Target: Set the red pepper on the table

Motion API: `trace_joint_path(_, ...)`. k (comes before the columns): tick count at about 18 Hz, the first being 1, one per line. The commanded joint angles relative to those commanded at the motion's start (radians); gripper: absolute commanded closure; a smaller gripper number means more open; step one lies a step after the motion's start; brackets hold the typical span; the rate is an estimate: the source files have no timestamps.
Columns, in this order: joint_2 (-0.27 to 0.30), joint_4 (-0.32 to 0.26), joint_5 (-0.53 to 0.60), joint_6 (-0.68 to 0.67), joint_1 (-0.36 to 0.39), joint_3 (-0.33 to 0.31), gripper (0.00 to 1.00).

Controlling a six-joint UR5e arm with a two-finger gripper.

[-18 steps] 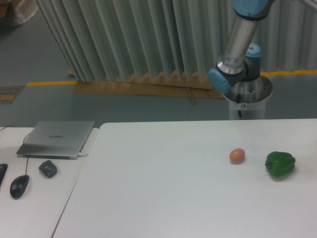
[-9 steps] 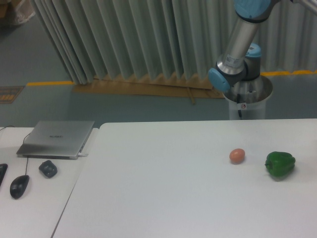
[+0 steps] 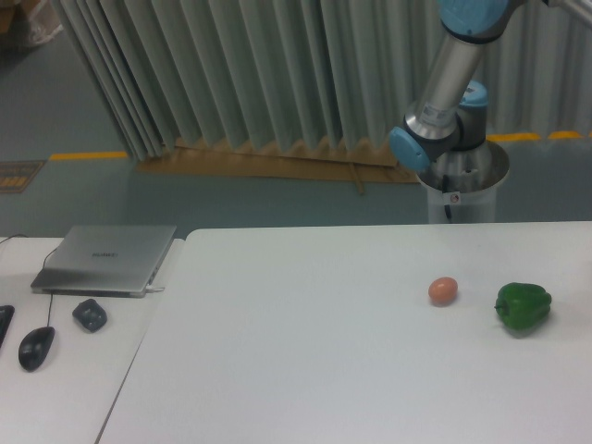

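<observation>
The red pepper is out of view. The large white table (image 3: 305,351) fills the lower part of the camera view. Only the arm's lower links and base (image 3: 449,102) show behind the table's far right edge; the arm rises out of the top of the frame. The gripper is not in view.
A green bell pepper (image 3: 523,307) and a small orange-brown egg (image 3: 443,290) lie on the table at the right. To the left stands a narrower desk with a closed laptop (image 3: 106,259), a dark mouse (image 3: 36,347) and a small dark object (image 3: 90,314). A pleated curtain hangs behind.
The curtain's left edge has drifted slightly. The arm's upper link has shifted a little. The pepper and egg have not moved.
</observation>
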Motion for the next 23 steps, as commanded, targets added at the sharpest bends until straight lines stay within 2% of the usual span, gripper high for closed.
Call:
trace_joint_path(5, 0.005, -0.014, 0.032, -0.009, -0.008, 0.018, 0.81)
trace_joint_path(6, 0.006, -0.031, 0.032, -0.018, -0.009, 0.023, 0.81)
trace_joint_path(10, 0.035, -0.106, 0.023, -0.048, -0.020, 0.038, 0.81)
trace_joint_path(13, 0.064, -0.213, -0.011, -0.109, -0.032, 0.081, 0.81)
trace_joint_path(16, 0.095, -0.279, -0.067, -0.198, -0.064, 0.097, 0.80)
trace_joint_path(19, 0.113, -0.290, -0.084, -0.320, -0.126, 0.098, 0.80)
trace_joint_path(23, 0.110, -0.288, -0.093, -0.494, -0.215, 0.107, 0.80)
